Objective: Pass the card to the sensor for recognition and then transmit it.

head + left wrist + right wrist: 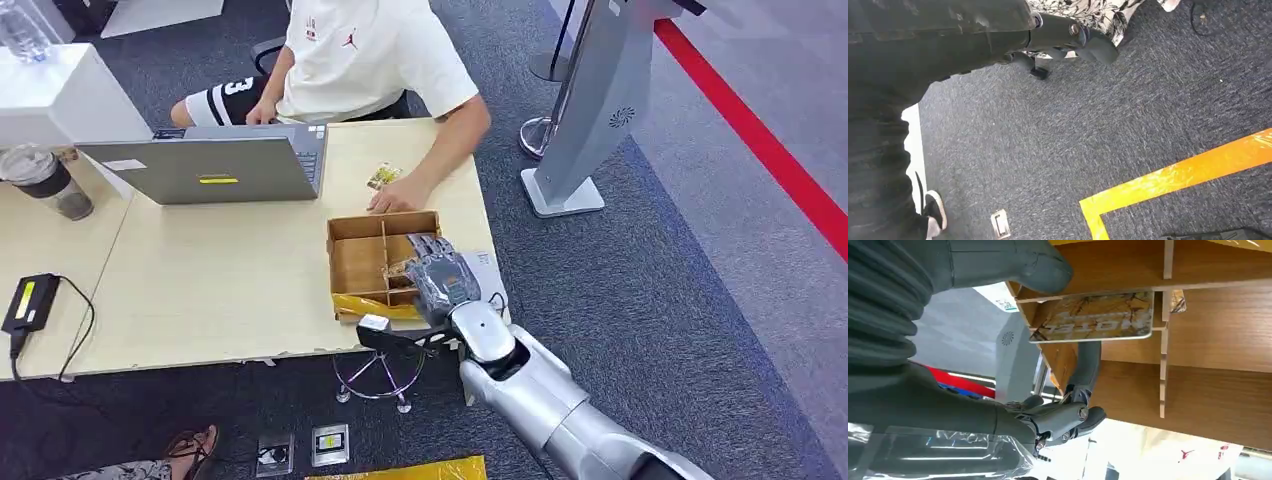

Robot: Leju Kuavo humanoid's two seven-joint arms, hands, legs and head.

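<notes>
A gold patterned card point(1098, 317) printed with pale letters sits at the edge of a compartment of the wooden divided box point(356, 262) near the table's right end. My right hand point(438, 278) reaches into that box from the near side. Its thick thumb point(1040, 267) lies beside one edge of the card and a dark finger point(1089, 365) behind the opposite edge. The grey sensor stand point(597, 110) rises from the carpet to the right of the table. My left hand point(1068, 37) hangs over the carpet holding nothing, fingers loosely apart.
A person in a white shirt point(370, 50) sits at the far side, one hand point(397, 197) on the table just beyond the box, beside a second small card point(383, 177). A laptop point(215, 165), a cup point(45, 180) and a black device point(30, 300) lie to the left. Orange floor tape point(1178, 175).
</notes>
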